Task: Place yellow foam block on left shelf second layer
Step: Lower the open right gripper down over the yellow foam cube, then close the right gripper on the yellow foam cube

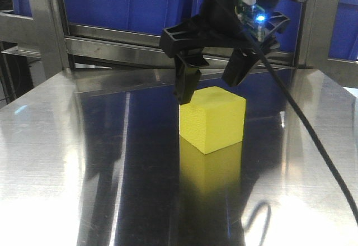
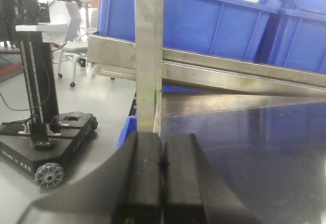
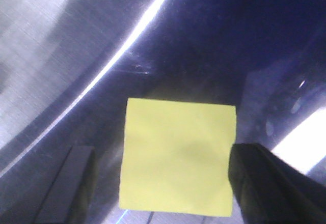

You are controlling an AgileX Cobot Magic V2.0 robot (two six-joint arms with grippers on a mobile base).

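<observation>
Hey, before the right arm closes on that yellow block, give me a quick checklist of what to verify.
1. Right gripper open: ok, jaws stand wide apart.
2. Yellow foam block between its fingers: ok, though nearer one finger in the wrist view.
3. Fingers low enough along the block's sides: not yet.
4. Block sitting flat on the steel table: ok.
5. Left gripper shut and away from the block: ok.
6. Target shelf layer free: cannot tell, not identifiable here.
</observation>
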